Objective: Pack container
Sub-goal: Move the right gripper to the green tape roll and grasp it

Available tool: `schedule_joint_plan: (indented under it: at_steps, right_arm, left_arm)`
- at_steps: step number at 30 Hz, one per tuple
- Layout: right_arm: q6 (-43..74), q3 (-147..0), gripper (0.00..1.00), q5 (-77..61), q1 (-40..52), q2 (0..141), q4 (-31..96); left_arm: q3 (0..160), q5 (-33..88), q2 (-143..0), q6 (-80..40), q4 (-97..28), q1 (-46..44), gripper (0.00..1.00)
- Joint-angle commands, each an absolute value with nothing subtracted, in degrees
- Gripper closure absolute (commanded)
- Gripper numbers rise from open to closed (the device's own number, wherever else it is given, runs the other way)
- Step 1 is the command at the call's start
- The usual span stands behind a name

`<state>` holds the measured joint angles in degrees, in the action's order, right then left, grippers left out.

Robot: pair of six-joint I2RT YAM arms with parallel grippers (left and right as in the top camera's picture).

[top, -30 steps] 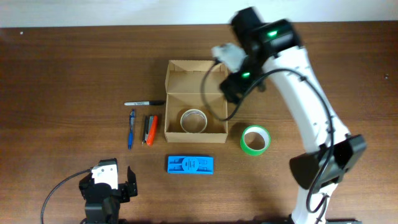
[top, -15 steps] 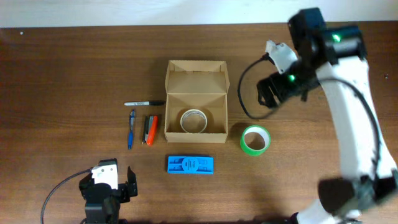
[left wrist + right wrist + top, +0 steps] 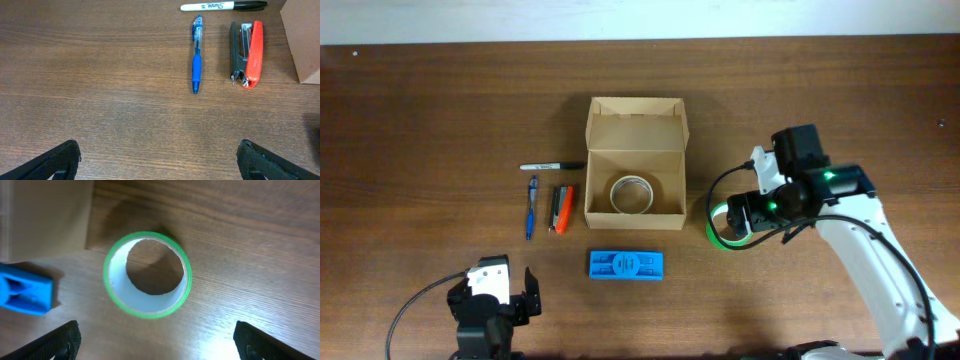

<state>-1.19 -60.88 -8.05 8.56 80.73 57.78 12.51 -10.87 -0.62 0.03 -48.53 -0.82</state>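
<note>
this looks like a robotics lab bench dressed as an office desk: a brown wood-grain table [image 3: 420, 100] against a pale wall [image 3: 620, 15]. office stationery lies on it: a black marker [image 3: 552, 165], a blue pen [image 3: 531, 207], an orange stapler [image 3: 562, 208], a green tape roll [image 3: 142, 301] and a tan cardboard box [image 3: 635, 125]. a white cabled robot arm [image 3: 880, 280] reaches over the table.

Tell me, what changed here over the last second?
The right arm swung from above the open tan cardboard box out to the right, then down; its open right gripper now hangs over the green roll of tape. Nothing was grabbed or released. The left gripper, the white tape roll in the box, blue pen, black marker, orange stapler and flat blue plastic case stayed put.
</note>
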Motion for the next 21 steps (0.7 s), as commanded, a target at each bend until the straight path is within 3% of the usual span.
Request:
schedule_joint_plan:
  at_steps: [1, 11, 14, 15, 17, 18, 19, 21]
  right_arm:
    - [2.3, -56.4, 0.01, -7.8, 8.2, 82.6, 53.5]
    - [9.4, -49.5, 0.0, -2.7, 8.2, 89.1, 44.6]
    - [9.8, -48.9, 0.11, -2.7, 8.2, 92.4, 42.1]
    - [9.8, -48.9, 0.2, -2.7, 8.2, 93.7, 41.1]
    - [10.0, -48.9, 0.51, -2.7, 8.2, 95.3, 40.2]
    - [10.0, -48.9, 0.83, -2.7, 8.2, 95.6, 40.2]
    - [10.0, -48.9, 0.95, -2.8, 8.2, 95.6, 40.2]
    - [10.0, -49.7, 0.96, -2.7, 8.2, 95.2, 40.9]
  left_arm:
    - [12.0, -10.3, -0.3, 0.9, -48.4, -0.5, 0.0]
    - [12.0, -10.3, -0.3, 0.9, -48.4, -0.5, 0.0]
    - [12.0, -10.3, -0.3, 0.9, -48.4, -0.5, 0.0]
    - [12.0, -10.3, -0.3, 0.9, -48.4, -0.5, 0.0]
    - [12.0, -10.3, -0.3, 0.9, -48.4, -0.5, 0.0]
    - [12.0, -10.3, -0.3, 0.9, -48.4, -0.5, 0.0]
    - [12.0, -10.2, -0.3, 0.9, -48.4, -0.5, 0.0]
    - [12.0, -10.2, -0.3, 0.9, -48.4, -0.5, 0.0]
